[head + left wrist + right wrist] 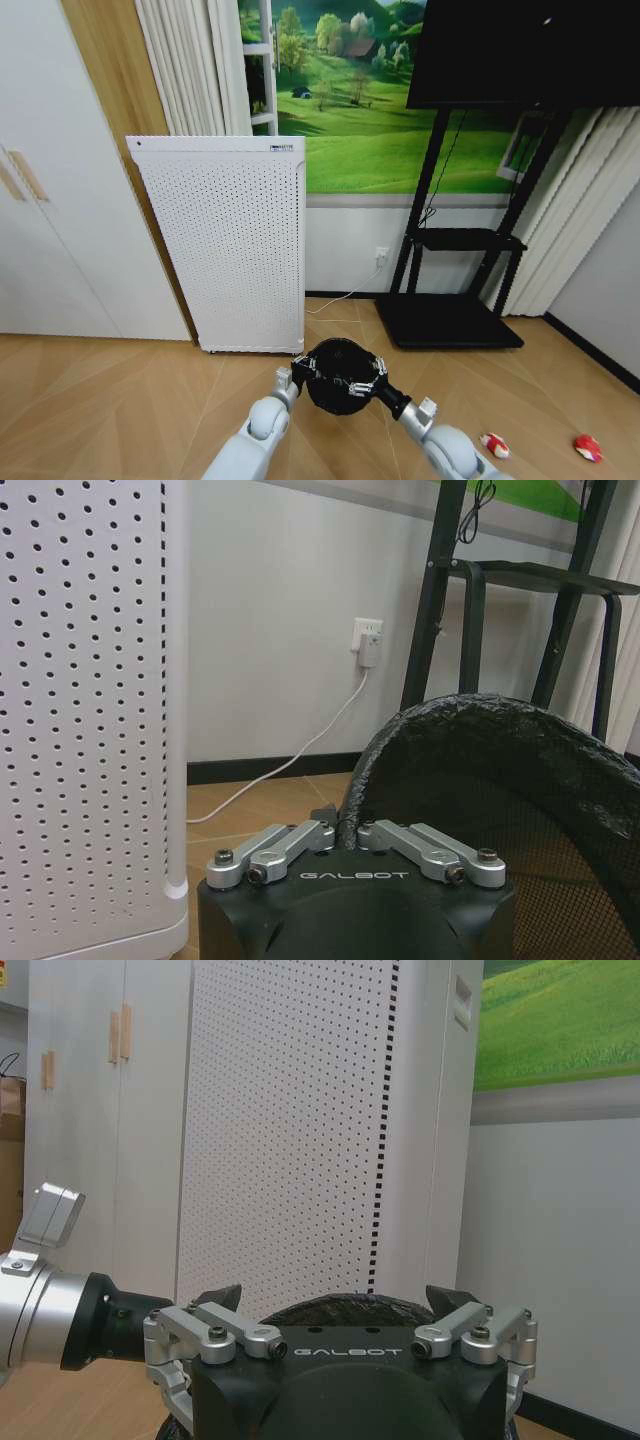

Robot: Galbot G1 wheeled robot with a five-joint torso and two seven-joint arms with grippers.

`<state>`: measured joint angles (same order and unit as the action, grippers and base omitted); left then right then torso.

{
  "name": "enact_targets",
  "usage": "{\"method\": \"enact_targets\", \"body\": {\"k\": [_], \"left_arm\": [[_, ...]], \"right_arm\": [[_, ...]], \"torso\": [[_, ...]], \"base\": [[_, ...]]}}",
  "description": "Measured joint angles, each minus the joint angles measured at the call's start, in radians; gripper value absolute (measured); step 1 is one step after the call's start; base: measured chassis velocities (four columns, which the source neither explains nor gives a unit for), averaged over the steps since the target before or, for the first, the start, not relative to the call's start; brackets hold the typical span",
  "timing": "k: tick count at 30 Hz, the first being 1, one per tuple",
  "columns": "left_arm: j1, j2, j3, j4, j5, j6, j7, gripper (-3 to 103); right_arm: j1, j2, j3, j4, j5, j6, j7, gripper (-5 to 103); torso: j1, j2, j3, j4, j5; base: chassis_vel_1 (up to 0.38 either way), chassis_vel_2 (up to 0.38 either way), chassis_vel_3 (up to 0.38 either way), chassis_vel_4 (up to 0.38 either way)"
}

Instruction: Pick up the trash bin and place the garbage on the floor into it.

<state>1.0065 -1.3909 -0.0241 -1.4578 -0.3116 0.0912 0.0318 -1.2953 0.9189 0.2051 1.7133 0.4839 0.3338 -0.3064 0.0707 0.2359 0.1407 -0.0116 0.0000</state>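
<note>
The black round trash bin (338, 378) is low in the head view, in front of the white perforated appliance, between my two arms. My left gripper (303, 368) is at its left rim; in the left wrist view the left gripper (343, 825) is shut on the rim of the trash bin (490, 780). My right gripper (377, 383) is at the right rim. In the right wrist view the right gripper (338, 1298) is open, its fingers (222, 1297) spread wide over the trash bin's rim (340, 1312). Two red-and-white pieces of garbage (494, 445) (587, 447) lie on the floor to the right.
The tall white perforated appliance (232, 245) stands right behind the bin. A black TV stand (450, 320) is at the back right, with a white cable running to a wall socket (368, 640). White cupboards (60, 200) line the left. Bare wooden floor lies around the garbage.
</note>
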Motion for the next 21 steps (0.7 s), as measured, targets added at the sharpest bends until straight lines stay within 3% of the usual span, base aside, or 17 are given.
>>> {"method": "enact_targets", "body": {"k": [21], "left_arm": [[0.037,0.032,-0.028,-0.045,-0.008,0.002,-0.001,4]], "right_arm": [[0.027,0.007,0.039,-0.03,0.013,-0.019,0.047,100]], "torso": [[0.0,0.0,0.0,0.0,0.0]], "base": [[0.0,0.0,0.0,0.0]]}}
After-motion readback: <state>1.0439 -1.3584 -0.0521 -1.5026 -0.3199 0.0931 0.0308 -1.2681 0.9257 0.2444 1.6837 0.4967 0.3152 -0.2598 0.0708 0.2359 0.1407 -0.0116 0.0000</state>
